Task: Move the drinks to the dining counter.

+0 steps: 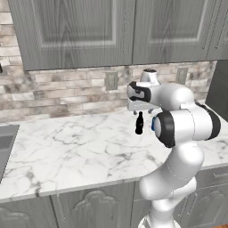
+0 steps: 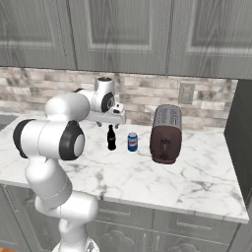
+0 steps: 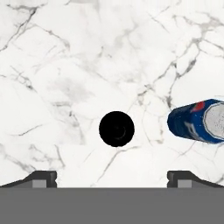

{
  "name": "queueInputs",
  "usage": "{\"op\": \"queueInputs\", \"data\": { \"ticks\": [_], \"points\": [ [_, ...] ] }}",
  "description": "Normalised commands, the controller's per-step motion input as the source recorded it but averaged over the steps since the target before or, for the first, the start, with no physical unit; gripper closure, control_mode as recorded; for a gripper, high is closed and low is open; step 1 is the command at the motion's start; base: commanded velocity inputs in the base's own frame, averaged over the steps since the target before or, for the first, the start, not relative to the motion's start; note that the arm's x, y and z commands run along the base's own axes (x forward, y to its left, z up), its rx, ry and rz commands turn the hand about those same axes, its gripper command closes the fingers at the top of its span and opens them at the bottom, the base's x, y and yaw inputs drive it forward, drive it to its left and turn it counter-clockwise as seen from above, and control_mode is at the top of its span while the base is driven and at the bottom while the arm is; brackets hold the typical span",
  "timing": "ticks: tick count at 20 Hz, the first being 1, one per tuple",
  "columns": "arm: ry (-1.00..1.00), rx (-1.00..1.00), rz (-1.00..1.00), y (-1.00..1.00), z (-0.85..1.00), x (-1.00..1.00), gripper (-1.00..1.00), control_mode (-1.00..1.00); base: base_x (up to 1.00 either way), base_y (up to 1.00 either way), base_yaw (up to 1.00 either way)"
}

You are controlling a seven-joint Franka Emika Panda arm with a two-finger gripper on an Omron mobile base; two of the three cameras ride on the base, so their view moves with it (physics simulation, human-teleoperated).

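A small black bottle [image 1: 139, 123] [image 2: 111, 138] stands upright on the marble worktop [image 1: 67, 151] in front of the brick wall. In the hand view I look straight down on it as a black disc [image 3: 116, 129]. A blue soda can [image 2: 132, 141] [image 3: 199, 121] with a silver top stands close beside it, on the toaster's side. My gripper [image 1: 141, 110] [image 2: 110, 123] [image 3: 112, 177] hangs open just above the bottle, fingers spread wide on either side of it, touching nothing. The dining counter is out of view.
A dark red toaster [image 2: 166, 134] stands to the right of the can. A sink [image 1: 4, 147] cuts into the worktop at the far left. Grey wall cabinets [image 2: 123, 29] hang overhead, and a dark tall panel [image 2: 241, 142] closes the right end.
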Motion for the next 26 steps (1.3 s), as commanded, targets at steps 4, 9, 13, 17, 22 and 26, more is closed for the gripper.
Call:
{"op": "queueInputs", "data": {
  "ticks": [4,9,13,17,22,26],
  "points": [
    [0.0,0.0,0.01,0.0,-0.06,0.05,-1.0,-1.0,0.0,0.0,0.0],
    [0.0,0.0,0.0,0.0,-0.1,0.13,-1.0,-1.0,0.0,0.0,0.0],
    [0.0,0.0,0.0,0.0,-0.11,0.14,-1.0,-1.0,0.0,0.0,0.0],
    [0.0,0.0,0.01,0.0,-0.05,0.02,-1.0,-1.0,0.0,0.0,0.0],
    [0.0,0.0,0.01,0.0,-0.04,0.02,-1.0,-1.0,0.0,0.0,0.0],
    [0.0,0.0,0.01,0.0,-0.08,0.04,-1.0,-1.0,0.0,0.0,0.0]
  ]
}}
